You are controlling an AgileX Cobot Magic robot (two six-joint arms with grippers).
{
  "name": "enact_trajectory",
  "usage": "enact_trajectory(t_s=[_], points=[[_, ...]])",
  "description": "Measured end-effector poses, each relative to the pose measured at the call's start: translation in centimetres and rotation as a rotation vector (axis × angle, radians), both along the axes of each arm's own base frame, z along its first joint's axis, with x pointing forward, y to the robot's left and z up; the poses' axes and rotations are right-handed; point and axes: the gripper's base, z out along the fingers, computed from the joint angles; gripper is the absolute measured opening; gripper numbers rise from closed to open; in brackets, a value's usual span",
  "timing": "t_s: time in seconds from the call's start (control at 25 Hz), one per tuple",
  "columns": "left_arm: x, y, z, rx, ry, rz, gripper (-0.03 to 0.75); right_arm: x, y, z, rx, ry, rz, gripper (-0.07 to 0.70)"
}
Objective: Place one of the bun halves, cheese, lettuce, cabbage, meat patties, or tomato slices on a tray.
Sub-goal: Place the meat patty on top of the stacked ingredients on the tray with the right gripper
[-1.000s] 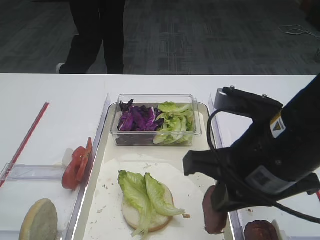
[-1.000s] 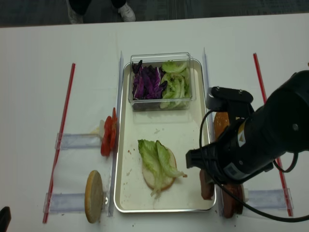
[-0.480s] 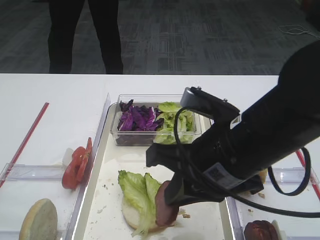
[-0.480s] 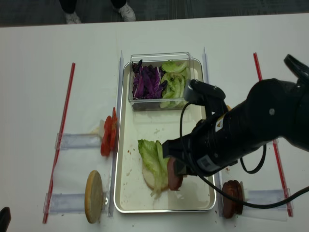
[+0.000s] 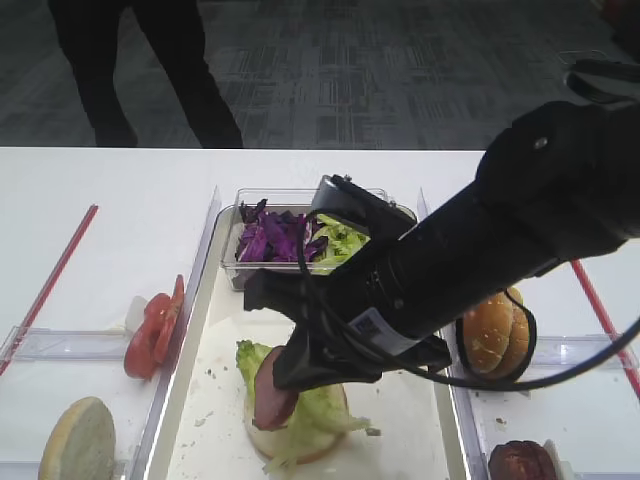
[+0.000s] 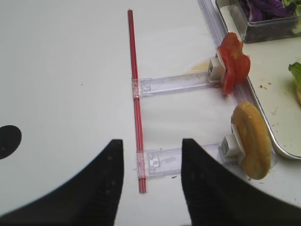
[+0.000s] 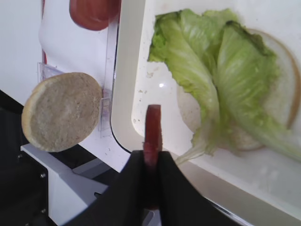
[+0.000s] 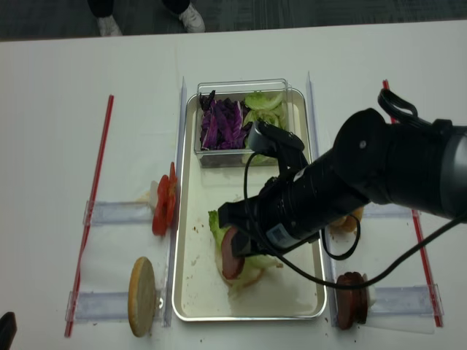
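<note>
Right now the black right gripper [image 7: 151,155] has its jaws clamped on a round, flat, dark-red meat patty [image 7: 153,129], held on edge, most likely so that it can be lowered flat onto the stack beneath. It hangs over the near-left part of the long cream tray with the shiny metal rim [image 5: 192,330], by the left edge of the pale bun half [image 7: 282,94] that lies there under two crinkly light-green lettuce leaves [image 7: 221,70]. To my eye the patty wants carrying a little further over the lettuce before release, or it may slide off onto the bare tray.

At the far end of the tray a clear plastic tub [image 8: 241,120] holds purple shredded cabbage [image 8: 222,124] and more green leaves. Outside the rim to the left stand red tomato slices [image 6: 233,68] and another bun half [image 6: 251,141] in clear holders, with a red strip [image 6: 135,94] lying beyond. A browned bun top [image 5: 492,335] and a spare patty [image 8: 352,299] wait on the right. The bulky right arm hides much of the tray from above. The left gripper [image 6: 151,181] hovers with its fingers apart, holding nothing, well clear of it all
</note>
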Motion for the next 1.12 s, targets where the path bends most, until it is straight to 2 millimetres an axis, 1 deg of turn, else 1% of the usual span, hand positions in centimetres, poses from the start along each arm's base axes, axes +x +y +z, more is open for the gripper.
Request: enact_trajectory(t_s=[0.08, 0.16, 0.28, 0.4, 0.6, 0.68, 0.88, 1.12], points=[[0.0, 0.0, 0.0, 0.0, 0.0, 0.0, 0.305, 0.9, -0.1, -0.1, 0.004, 0.011, -0.009, 0.078], [0.0, 0.0, 0.0, 0.0, 0.0, 0.0, 0.305, 1.6, -0.7, -0.2, 0.009, 0.026, -0.021, 0.078], [0.0, 0.0, 0.0, 0.0, 0.0, 0.0, 0.305, 2.4, -1.5, -0.6, 0.011, 0.059, -0.038, 0.078], [0.0, 0.0, 0.0, 0.0, 0.0, 0.0, 0.305, 2.9, -1.8, -1.0, 0.029, 0.078, -0.03, 0.078], [0.0, 0.0, 0.0, 0.0, 0.0, 0.0, 0.305, 3.5, -1.6, -1.6, 0.12, 0.098, -0.012, 0.078], [0.0, 0.0, 0.0, 0.0, 0.0, 0.0, 0.305, 3.8, -1.5, -2.2, 0.135, 0.105, -0.004, 0.077], [0.0, 0.0, 0.0, 0.0, 0.0, 0.0, 0.305, 4.0, -1.3, -3.9, 0.121, 0.137, 0.005, 0.076], [0.0, 0.0, 0.0, 0.0, 0.0, 0.0, 0.305, 4.2, -1.2, -5.1, 0.116, 0.165, -0.004, 0.076]])
